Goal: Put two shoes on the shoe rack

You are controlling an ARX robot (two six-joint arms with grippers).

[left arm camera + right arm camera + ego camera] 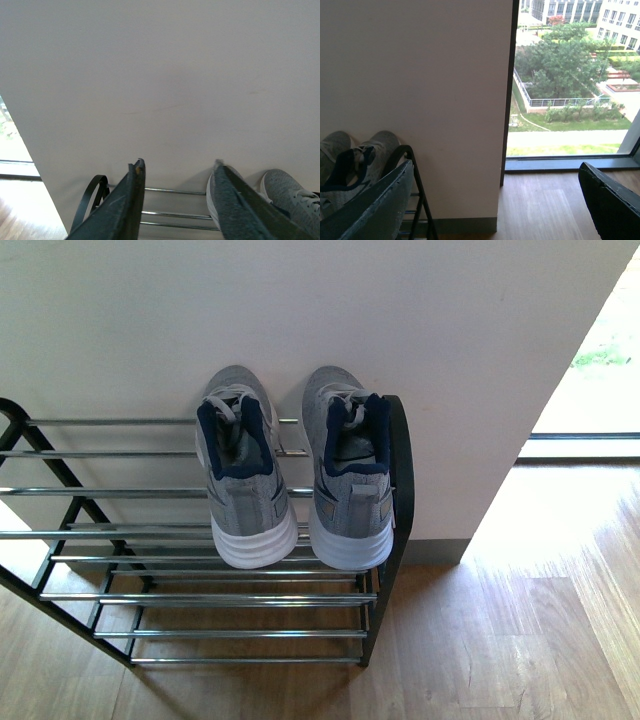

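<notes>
- One shoe rack [180,598] stands against the wall [450,340] (thin rods, probably rigid and light).
- Two grey shoes sit side by side at the right end of its top tier, toes to the wall: left shoe [243,475] and right shoe [350,475]. They look light, with soft knit uppers and firm soles, and are best pinched at the heel collar.
- Two grippers: left gripper [178,167], partly open, and right gripper [495,170], spread wide, both empty.

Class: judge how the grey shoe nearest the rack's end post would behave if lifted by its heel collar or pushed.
The grey shoe probably feels light: knit upper, foam-looking white sole. Its padded navy collar would likely squash under a grip. Pushed, it may snag across the shoe rack's rods rather than slide.
</notes>
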